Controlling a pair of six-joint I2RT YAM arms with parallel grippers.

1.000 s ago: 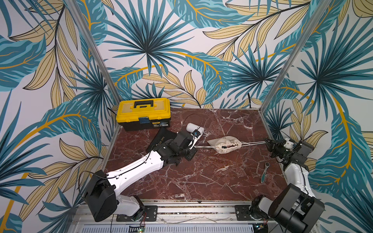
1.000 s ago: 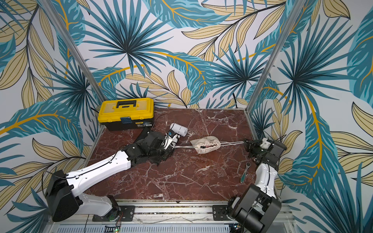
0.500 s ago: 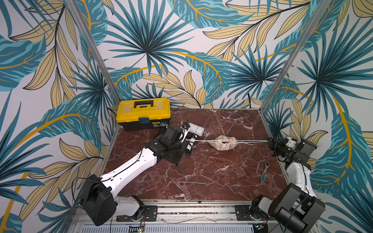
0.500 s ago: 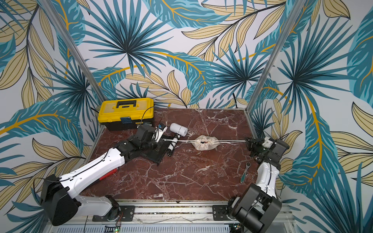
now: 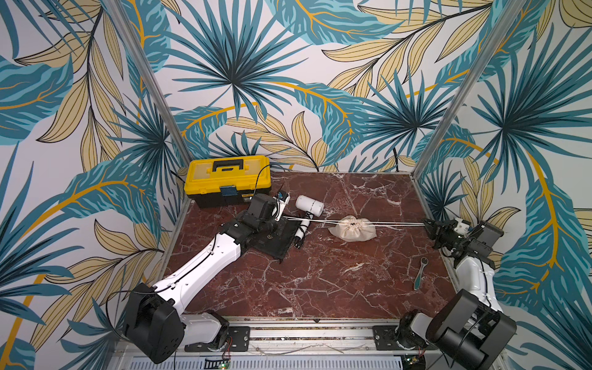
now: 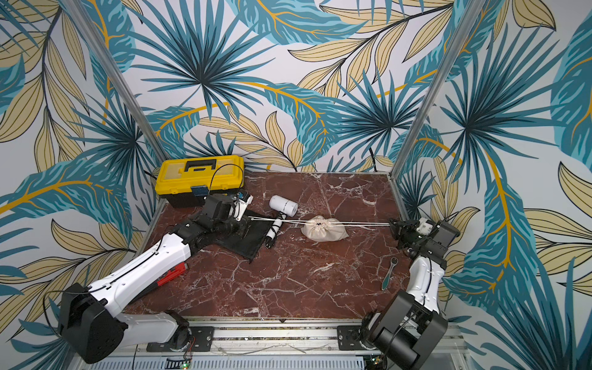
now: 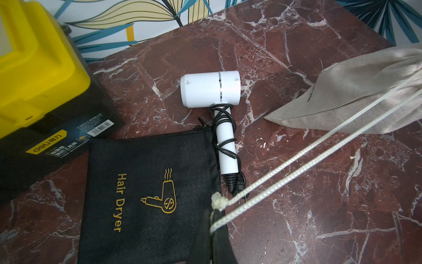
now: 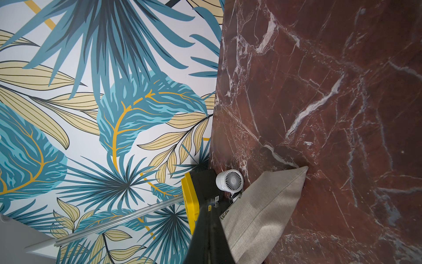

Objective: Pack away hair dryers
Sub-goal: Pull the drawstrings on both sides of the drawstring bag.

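White cord-wrapped hair dryer (image 5: pixel 309 206) on table (image 5: pixel 320 282)

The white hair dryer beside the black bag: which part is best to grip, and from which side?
Probably the slim handle, from above, closing across its width: the white hair dryer lies flat on the table, and its barrel looks too wide.

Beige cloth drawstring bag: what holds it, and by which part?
The left gripper pinches the white drawstrings at their knotted end; the right gripper holds the opposite ends.
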